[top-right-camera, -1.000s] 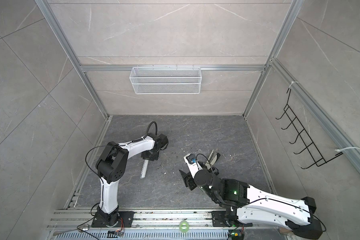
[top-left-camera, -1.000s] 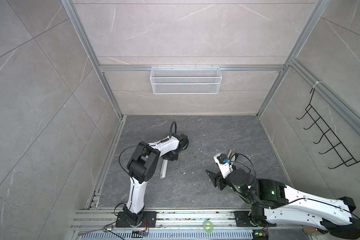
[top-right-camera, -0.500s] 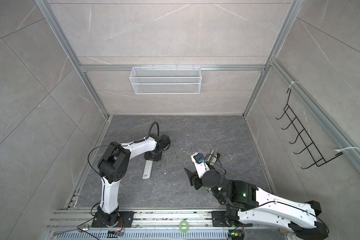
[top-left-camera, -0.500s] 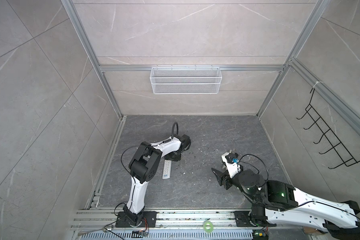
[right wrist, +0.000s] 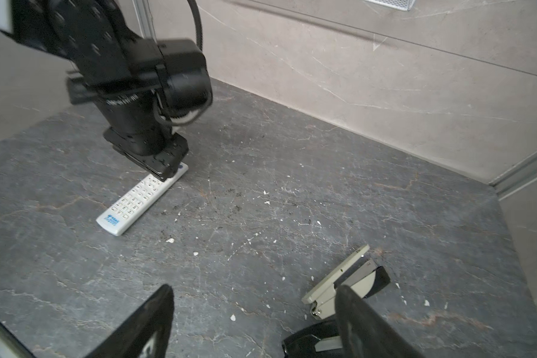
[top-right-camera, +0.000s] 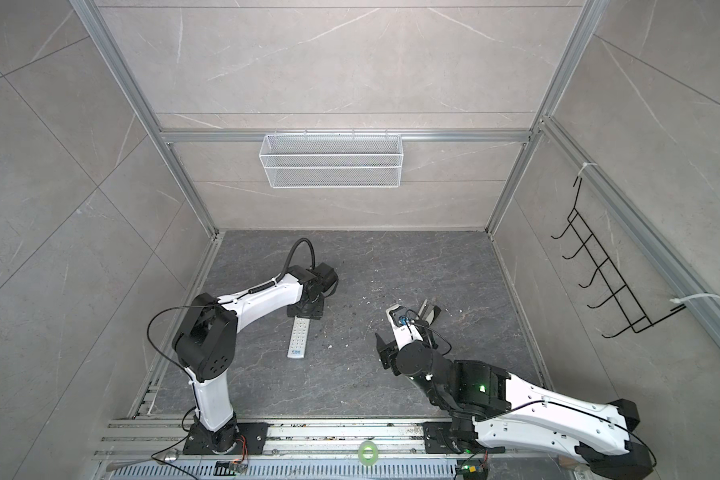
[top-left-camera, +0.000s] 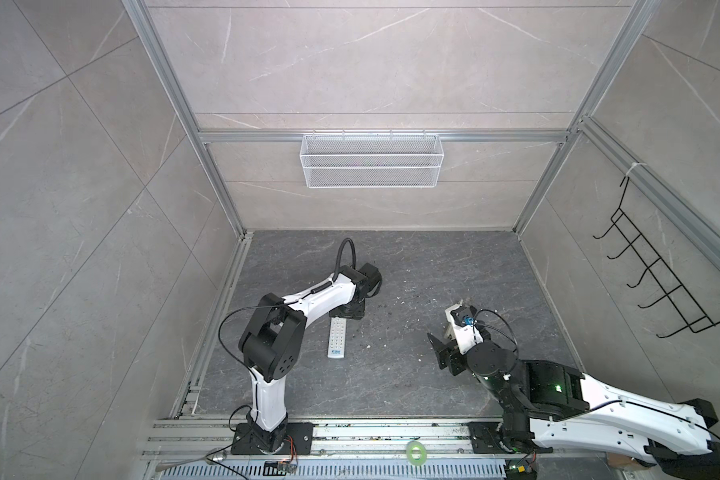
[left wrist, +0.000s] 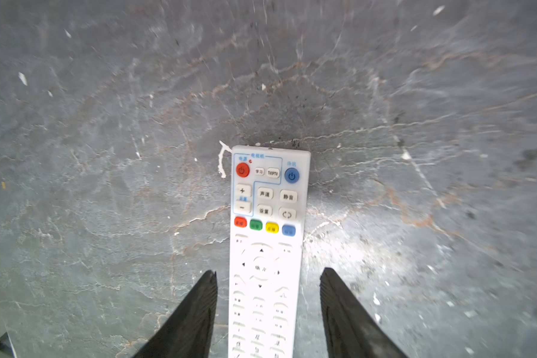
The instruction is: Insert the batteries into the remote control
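- The desk (top-left-camera: 412,266) is a matte, dark grey stone-look slab. It is veined with pale and rust-coloured lines and strewn with white crumbs (right wrist: 169,240) and dark specks.
- The remote control (left wrist: 265,248) is a long, slim bar of white plastic with rounded corners, lying flat with its buttons up.
- In both top views the remote control (top-left-camera: 336,341) lies at about 9 o'clock from the desk's middle. Its coloured-button end points to 12 o'clock and its blue-logo end to 6 o'clock.
- That end carries a round red power key and a round blue one. Below them is a row of red, green, yellow and blue oblong keys, then a ring-shaped arrow pad and rows of small white keys.
- Readable writing: "TV/IPTV" on one white key, "+" and "−" on two others, and Chinese characters on several more. The blue logo is too small to read.
- The left tool (left wrist: 267,272) is over the remote's 12 o'clock part. Its black, ribbed, tapering fingers (left wrist: 199,310) stand apart on either side of the bar, with a gap on each side, gripping nothing.
- The right tool (right wrist: 255,289), at about 3 o'clock from the desk's middle, has its black fingers spread wide with bare desk and part of a stapler between them.
- The stapler (right wrist: 344,276), of beige metal and black plastic, lies hinged open. One right finger passes in front of it, and I cannot tell whether they touch.
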You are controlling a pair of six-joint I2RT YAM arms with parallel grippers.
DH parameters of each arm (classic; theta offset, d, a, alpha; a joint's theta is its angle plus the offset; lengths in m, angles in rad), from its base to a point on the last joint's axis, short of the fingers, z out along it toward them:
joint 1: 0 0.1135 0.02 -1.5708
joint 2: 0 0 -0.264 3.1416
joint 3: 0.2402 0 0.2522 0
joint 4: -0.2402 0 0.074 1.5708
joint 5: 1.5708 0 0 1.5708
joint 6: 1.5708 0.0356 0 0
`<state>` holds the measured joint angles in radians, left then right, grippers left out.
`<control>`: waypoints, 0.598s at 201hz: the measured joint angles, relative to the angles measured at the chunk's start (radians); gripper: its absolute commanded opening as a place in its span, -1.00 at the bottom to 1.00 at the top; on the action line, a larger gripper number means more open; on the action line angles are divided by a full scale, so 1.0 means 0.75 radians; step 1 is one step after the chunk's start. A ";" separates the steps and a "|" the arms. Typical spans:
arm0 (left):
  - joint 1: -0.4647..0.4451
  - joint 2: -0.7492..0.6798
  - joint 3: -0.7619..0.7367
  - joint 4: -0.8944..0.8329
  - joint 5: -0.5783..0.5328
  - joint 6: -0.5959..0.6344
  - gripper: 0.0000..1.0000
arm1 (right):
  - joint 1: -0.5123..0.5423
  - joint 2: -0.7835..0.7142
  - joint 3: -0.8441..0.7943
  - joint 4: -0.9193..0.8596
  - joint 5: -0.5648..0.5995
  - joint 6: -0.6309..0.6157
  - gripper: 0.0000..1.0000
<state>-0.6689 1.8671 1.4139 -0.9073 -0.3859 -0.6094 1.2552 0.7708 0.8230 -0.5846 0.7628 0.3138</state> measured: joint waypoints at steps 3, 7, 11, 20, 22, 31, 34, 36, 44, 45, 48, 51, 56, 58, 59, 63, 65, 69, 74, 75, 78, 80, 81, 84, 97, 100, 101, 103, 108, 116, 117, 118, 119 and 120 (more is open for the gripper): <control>0.002 -0.014 -0.005 0.004 0.000 0.005 0.18 | -0.002 0.005 0.000 -0.003 0.005 0.004 0.83; 0.003 -0.034 -0.014 0.007 0.001 0.010 0.20 | -0.005 0.009 0.000 -0.004 0.013 0.009 0.88; 0.006 -0.053 -0.025 0.015 0.002 0.015 0.22 | -0.008 0.010 0.000 -0.006 0.022 0.009 0.93; 0.015 -0.104 -0.056 0.032 0.007 0.029 0.24 | -0.021 0.011 0.000 -0.006 0.046 0.018 0.99; 0.018 -0.118 -0.066 0.037 0.009 0.036 0.24 | -0.026 0.010 0.000 -0.005 0.050 0.023 0.99; 0.038 -0.179 -0.116 0.068 0.033 0.049 0.25 | -0.050 0.008 0.000 -0.005 0.068 0.025 0.99; 0.048 -0.202 -0.135 0.078 0.039 0.056 0.25 | -0.060 0.008 -0.001 -0.005 0.074 0.027 0.99; 0.057 -0.220 -0.151 0.088 0.047 0.058 0.25 | -0.068 0.008 -0.001 -0.005 0.076 0.028 0.99; 0.099 -0.290 -0.215 0.125 0.079 0.073 0.26 | -0.109 0.008 -0.002 -0.004 0.082 0.034 0.99; 0.102 -0.296 -0.220 0.127 0.081 0.075 0.26 | -0.112 0.008 -0.002 -0.004 0.083 0.035 0.99; 0.125 -0.329 -0.247 0.142 0.096 0.083 0.27 | -0.135 0.007 -0.004 -0.003 0.085 0.035 0.99; 0.143 -0.354 -0.270 0.158 0.108 0.088 0.28 | -0.153 0.007 -0.006 -0.001 0.082 0.036 0.99; 0.182 -0.404 -0.314 0.185 0.131 0.099 0.30 | -0.193 0.003 -0.014 0.004 0.080 0.036 0.99; 0.196 -0.421 -0.331 0.194 0.139 0.102 0.31 | -0.203 0.002 -0.016 0.006 0.080 0.036 0.99; 0.200 -0.428 -0.335 0.196 0.142 0.102 0.32 | -0.215 0.002 -0.019 0.007 0.079 0.037 0.99; 0.233 -0.467 -0.366 0.214 0.157 0.111 0.34 | -0.245 -0.001 -0.026 0.009 0.076 0.037 0.99; 0.248 -0.484 -0.381 0.224 0.168 0.112 0.35 | -0.260 -0.002 -0.029 0.009 0.073 0.039 0.99; 0.279 -0.522 -0.407 0.240 0.182 0.122 0.37 | -0.294 -0.002 -0.036 0.010 0.070 0.040 0.99; 0.319 -0.566 -0.438 0.257 0.207 0.127 0.39 | -0.338 -0.002 -0.046 0.016 0.058 0.040 0.99; 0.325 -0.571 -0.442 0.260 0.208 0.129 0.40 | -0.344 -0.002 -0.047 0.016 0.056 0.040 0.99; 0.349 -0.596 -0.459 0.274 0.217 0.131 0.42 | -0.372 -0.002 -0.052 0.020 0.046 0.040 0.99; 0.362 -0.611 -0.468 0.279 0.223 0.134 0.43 | -0.382 -0.001 -0.054 0.022 0.043 0.040 0.99; 0.367 -0.616 -0.472 0.282 0.226 0.136 0.43 | -0.396 0.001 -0.057 0.025 0.038 0.039 0.99; 0.385 -0.636 -0.483 0.291 0.239 0.138 0.46 | -0.422 0.003 -0.062 0.032 0.026 0.040 0.99; 0.439 -0.713 -0.524 0.326 0.253 0.155 0.58 | -0.543 0.023 -0.080 0.063 -0.033 0.038 0.99; 0.448 -0.731 -0.534 0.334 0.255 0.160 0.60 | -0.572 0.029 -0.084 0.072 -0.047 0.036 0.99; 0.449 -0.734 -0.535 0.336 0.256 0.162 0.61 | -0.580 0.031 -0.085 0.074 -0.049 0.035 0.99; 0.453 -0.744 -0.540 0.343 0.259 0.164 0.64 | -0.602 0.037 -0.087 0.081 -0.064 0.035 0.99; 0.460 -0.767 -0.553 0.356 0.262 0.171 0.67 | -0.662 0.052 -0.095 0.099 -0.095 0.034 0.99; 0.469 -0.790 -0.570 0.373 0.273 0.176 0.74 | -0.740 0.073 -0.107 0.128 -0.143 0.031 0.99; 0.472 -0.794 -0.573 0.377 0.274 0.178 0.75 | -0.748 0.075 -0.108 0.131 -0.150 0.031 0.99; 0.473 -0.797 -0.575 0.379 0.274 0.178 0.77 | -0.762 0.078 -0.110 0.135 -0.163 0.031 0.99; 0.475 -0.800 -0.578 0.382 0.275 0.177 0.78 | -0.770 0.080 -0.112 0.137 -0.167 0.030 0.99; 0.476 -0.802 -0.580 0.384 0.275 0.178 0.80 | -0.785 0.084 -0.115 0.144 -0.177 0.030 0.99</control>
<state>-0.3119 1.2659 0.9791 -0.6197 -0.1799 -0.4763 0.6662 0.8341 0.7368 -0.4767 0.6300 0.3363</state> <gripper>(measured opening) 0.838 0.994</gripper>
